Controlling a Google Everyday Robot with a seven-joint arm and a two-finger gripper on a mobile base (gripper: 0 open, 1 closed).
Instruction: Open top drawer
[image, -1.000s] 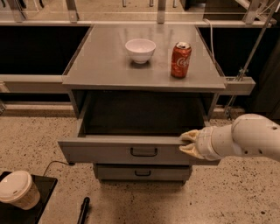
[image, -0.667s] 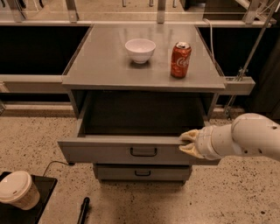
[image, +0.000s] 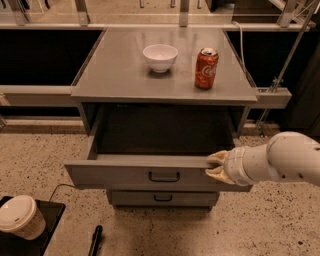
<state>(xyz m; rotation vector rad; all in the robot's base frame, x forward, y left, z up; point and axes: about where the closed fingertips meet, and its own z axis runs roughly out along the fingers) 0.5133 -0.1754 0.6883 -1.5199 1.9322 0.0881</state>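
Observation:
The top drawer (image: 120, 175) is a wide grey metal drawer, pulled out from the grey cabinet (image: 115, 75), and its dark inside shows. A small dark loop handle (image: 164, 176) sits at the centre of its front. My gripper (image: 216, 167), tan-tipped on a white arm coming in from the right, is at the top rim of the drawer front near its right end, well right of the handle. A narrower grey drawer (image: 162, 198) with a similar handle sits shut below it.
A white bowl (image: 160, 56) and a red soda can (image: 206, 68) stand on the cabinet top. A lidded paper coffee cup (image: 21, 216) sits on a black tray (image: 50, 212) at the lower left. A black stick-like object (image: 95, 240) and a thin cable (image: 57, 190) lie on the speckled floor.

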